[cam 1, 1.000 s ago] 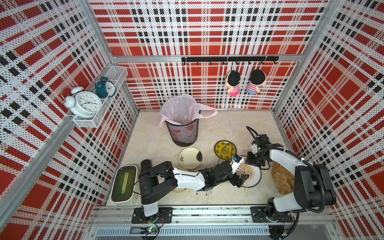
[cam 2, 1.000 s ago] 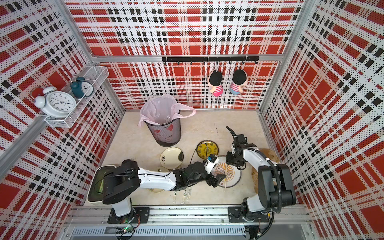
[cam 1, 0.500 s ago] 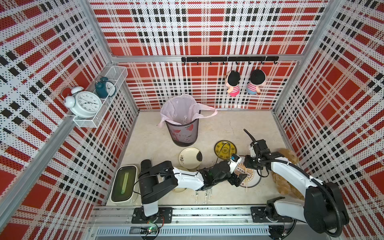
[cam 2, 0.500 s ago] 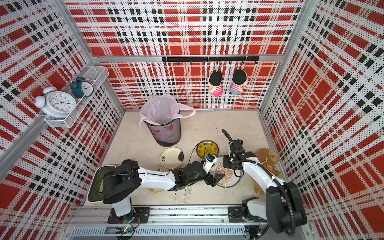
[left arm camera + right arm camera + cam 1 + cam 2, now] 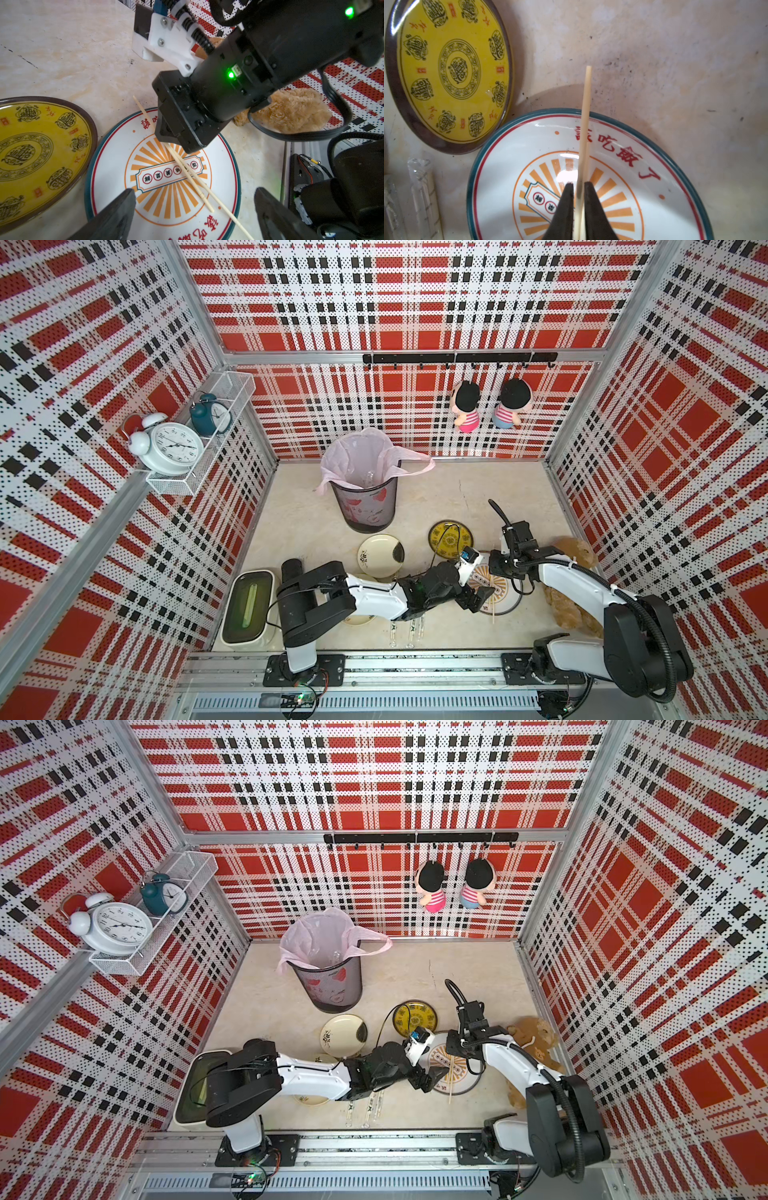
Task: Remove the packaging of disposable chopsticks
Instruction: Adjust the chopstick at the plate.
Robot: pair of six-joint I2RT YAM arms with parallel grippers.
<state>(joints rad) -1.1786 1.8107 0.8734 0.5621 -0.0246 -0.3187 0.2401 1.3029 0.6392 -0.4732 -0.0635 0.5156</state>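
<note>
Desk (image 5: 457,497), cream marbled top. Carries a mesh waste bin (image 5: 365,508) with pink liner, yellow plate (image 5: 451,538), cream plate (image 5: 380,556), sunburst plate (image 5: 513,605) and half-hidden plate (image 5: 360,619). Also a white lidded box (image 5: 249,608) at the left edge, plush bear (image 5: 575,549) at the right, and packaging (image 5: 411,628) sleeves at the front.

Chopsticks (image 5: 188,174) across a plate (image 5: 112,158), second plate (image 5: 41,145) just behind-left, packaging (image 5: 411,628) leftward nearer the front.
</note>
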